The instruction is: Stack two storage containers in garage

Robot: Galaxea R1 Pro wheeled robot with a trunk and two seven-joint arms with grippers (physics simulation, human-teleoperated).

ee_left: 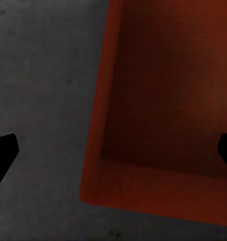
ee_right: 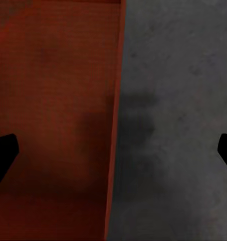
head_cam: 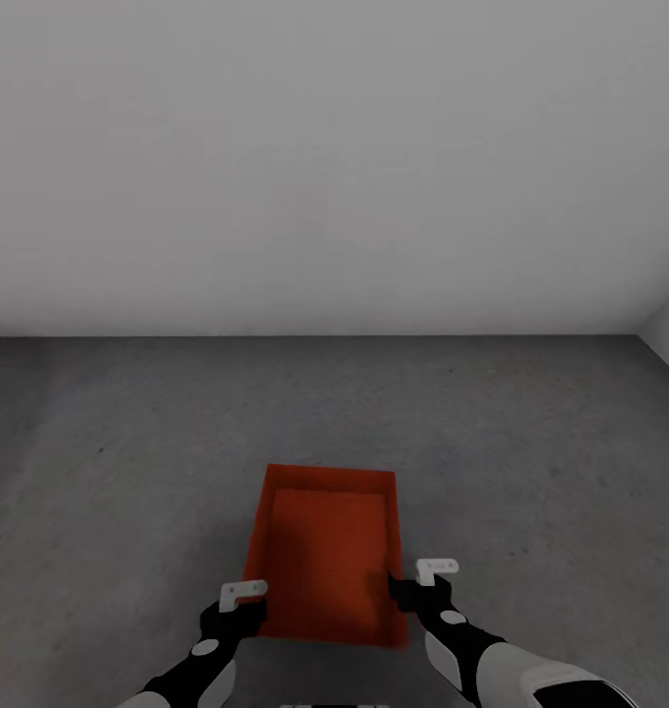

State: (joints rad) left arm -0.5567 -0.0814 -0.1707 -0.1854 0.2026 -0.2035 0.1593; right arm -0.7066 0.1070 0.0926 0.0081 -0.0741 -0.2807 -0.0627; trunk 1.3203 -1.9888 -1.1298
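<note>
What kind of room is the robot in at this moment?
Probably a garage or a similar bare utility room: a dark grey, mottled concrete floor, plain white walls and no furniture, just a red-orange rectangular open-top storage container standing on the floor.

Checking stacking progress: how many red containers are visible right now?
1. The container sits on the grey floor between the left gripper and right gripper. A second may be nested inside, unseen.

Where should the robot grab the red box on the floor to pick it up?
Probably by the two long side walls, near the end closest to the robot, coming down from above. The container is open-topped with thin, straight walls, so fingers can straddle each wall; the left gripper and right gripper already flank it.
</note>
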